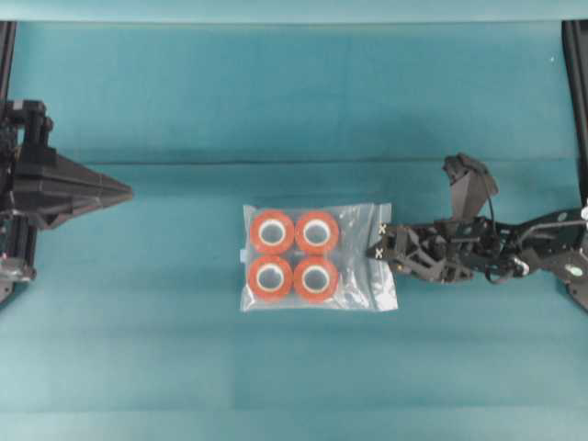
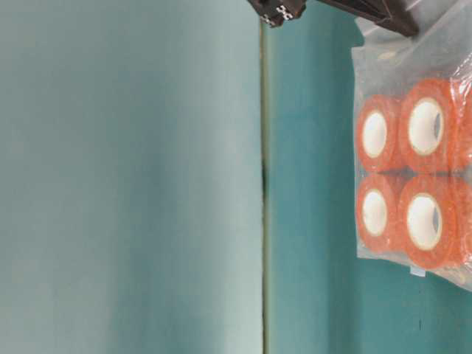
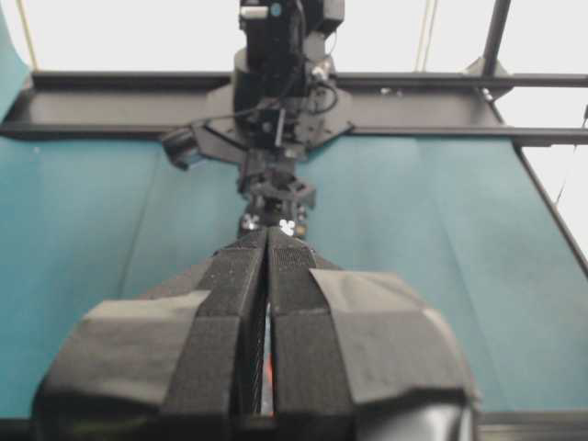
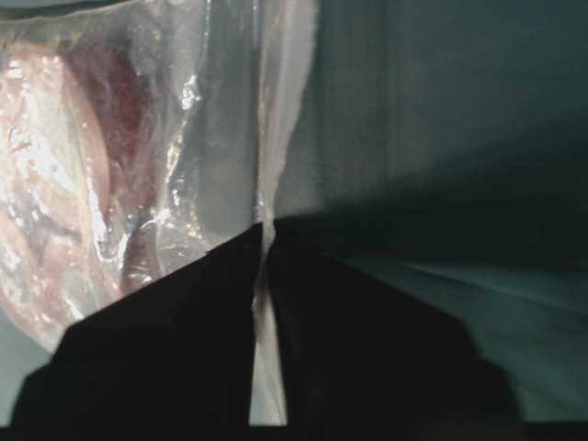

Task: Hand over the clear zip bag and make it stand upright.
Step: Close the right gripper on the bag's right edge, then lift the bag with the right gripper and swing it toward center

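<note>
The clear zip bag (image 1: pixel 360 268) lies flat on the teal cloth in the middle of the overhead view, with orange-red tape rolls (image 1: pixel 294 254) inside it. My right gripper (image 1: pixel 379 239) is at the bag's right edge. In the right wrist view that gripper (image 4: pixel 262 230) is shut on the bag's (image 4: pixel 184 138) thin edge strip, which runs between the two dark fingers. The table-level view shows the bag (image 2: pixel 383 66) at the right and the right gripper's tip (image 2: pixel 280 10) at the top. My left gripper (image 1: pixel 127 191) stays far to the left, shut and empty, fingers pressed together (image 3: pixel 267 241).
Teal cloth (image 1: pixel 294 101) covers the whole table. Black frame rails stand at the left edge (image 1: pixel 5 55) and right edge (image 1: pixel 577 73). The right arm's body (image 3: pixel 276 119) faces the left wrist camera across the table.
</note>
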`<state>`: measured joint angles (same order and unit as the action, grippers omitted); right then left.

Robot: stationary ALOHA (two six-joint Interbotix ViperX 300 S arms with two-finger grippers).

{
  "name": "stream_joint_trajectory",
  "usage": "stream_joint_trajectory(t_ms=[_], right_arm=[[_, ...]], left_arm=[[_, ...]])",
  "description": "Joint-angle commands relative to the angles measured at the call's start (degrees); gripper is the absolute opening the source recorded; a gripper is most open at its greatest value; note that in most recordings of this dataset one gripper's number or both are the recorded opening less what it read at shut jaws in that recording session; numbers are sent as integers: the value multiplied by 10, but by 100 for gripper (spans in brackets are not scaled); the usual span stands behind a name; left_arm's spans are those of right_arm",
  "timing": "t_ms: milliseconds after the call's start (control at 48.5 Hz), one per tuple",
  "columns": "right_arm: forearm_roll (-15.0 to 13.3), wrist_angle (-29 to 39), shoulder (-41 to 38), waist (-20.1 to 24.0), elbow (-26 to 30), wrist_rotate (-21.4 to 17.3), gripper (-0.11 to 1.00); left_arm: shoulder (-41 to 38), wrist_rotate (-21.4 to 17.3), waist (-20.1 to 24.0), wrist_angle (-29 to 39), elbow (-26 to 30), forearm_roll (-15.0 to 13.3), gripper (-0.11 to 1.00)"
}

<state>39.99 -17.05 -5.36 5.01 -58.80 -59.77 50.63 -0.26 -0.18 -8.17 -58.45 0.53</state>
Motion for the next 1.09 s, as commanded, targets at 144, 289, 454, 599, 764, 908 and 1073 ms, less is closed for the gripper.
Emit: stream_joint_trajectory(t_ms=[144, 289, 454, 599, 764, 908, 1073], right_arm=[[1, 19, -35, 7, -1, -7, 10], [1, 19, -35, 7, 0, -4, 10], [0, 21, -31, 8, 1, -2, 10], [-4, 21, -13, 7, 1, 4, 10], [-4, 31, 18, 4, 1, 39, 10], [-4, 50, 51, -3, 1, 74, 4], [-4, 73, 92, -19, 4, 115, 1]], left_arm=[[-3, 0, 1, -3, 13, 1, -1], [-3, 0, 1, -3, 13, 1, -1], [-2, -1, 1, -3, 11, 1, -1], [-2, 4, 2, 19, 12, 1, -1], [2, 3, 2, 23, 13, 1, -1], [2, 2, 4, 29, 12, 1, -1], [1, 4, 8, 40, 12, 1, -1]])
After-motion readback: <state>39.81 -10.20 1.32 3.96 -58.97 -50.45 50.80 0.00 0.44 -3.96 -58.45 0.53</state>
